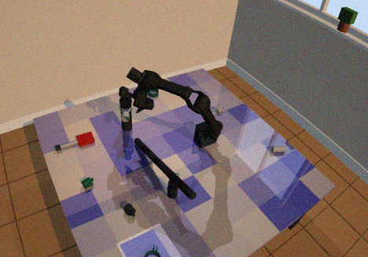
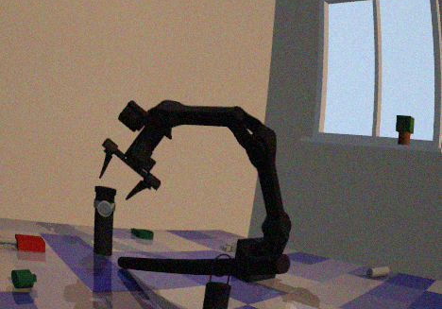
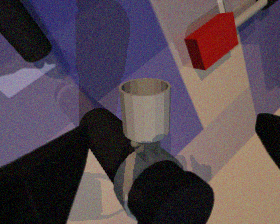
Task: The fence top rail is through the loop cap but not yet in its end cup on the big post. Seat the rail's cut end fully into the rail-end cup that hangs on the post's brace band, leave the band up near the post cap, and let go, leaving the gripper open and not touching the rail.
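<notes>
The dark big post (image 1: 126, 125) (image 2: 103, 236) stands upright, with its cap (image 2: 105, 192) (image 3: 171, 195) on top. The pale rail-end cup (image 1: 126, 116) (image 2: 105, 208) (image 3: 146, 117) hangs on the band just below the cap, its mouth empty. The black top rail (image 1: 155, 159) (image 2: 175, 265) (image 3: 23, 30) passes through the wire loop on the short post (image 1: 172, 189) (image 2: 216, 296). Its far end is apart from the cup and lower. My gripper (image 1: 131, 103) (image 2: 113, 188) (image 3: 170, 127) is open and empty, fingertips around and just above the cap.
A red block (image 1: 85, 139) (image 2: 30, 243) (image 3: 216, 40) with a pale handle lies left of the post. Green parts (image 1: 87, 183) (image 1: 153, 93) (image 2: 24, 279) (image 2: 143, 233) lie nearby. A dark piece (image 1: 129, 209) lies in front. A pale cylinder (image 1: 278, 149) (image 2: 378, 272) lies right.
</notes>
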{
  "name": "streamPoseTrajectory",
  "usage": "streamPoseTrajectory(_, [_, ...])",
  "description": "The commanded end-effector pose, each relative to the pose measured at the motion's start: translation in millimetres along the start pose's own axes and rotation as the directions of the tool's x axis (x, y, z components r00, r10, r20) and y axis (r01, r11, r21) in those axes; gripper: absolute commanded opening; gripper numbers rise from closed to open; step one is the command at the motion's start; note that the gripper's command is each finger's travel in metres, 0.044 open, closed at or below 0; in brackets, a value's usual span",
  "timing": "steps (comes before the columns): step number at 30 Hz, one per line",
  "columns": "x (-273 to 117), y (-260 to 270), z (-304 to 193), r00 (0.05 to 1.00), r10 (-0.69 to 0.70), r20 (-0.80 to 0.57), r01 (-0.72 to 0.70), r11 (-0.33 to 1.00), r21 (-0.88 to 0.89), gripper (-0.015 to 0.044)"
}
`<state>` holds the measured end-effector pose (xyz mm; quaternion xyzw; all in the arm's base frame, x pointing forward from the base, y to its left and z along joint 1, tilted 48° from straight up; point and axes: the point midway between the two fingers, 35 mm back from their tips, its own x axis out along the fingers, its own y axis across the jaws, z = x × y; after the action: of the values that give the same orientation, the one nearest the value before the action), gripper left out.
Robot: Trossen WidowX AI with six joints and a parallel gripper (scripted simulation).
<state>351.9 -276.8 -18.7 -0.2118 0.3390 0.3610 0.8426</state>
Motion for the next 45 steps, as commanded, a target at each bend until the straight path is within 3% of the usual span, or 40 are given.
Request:
streamPoseTrajectory(1, [9,4,-2,1.000,0.004,-0.004,-0.004,1.000,-0.013,0.0440])
streamPoseTrajectory(45, [82,14,-1,1.000,0.003,-0.002,-0.003,1.000,-0.013,0.0440])
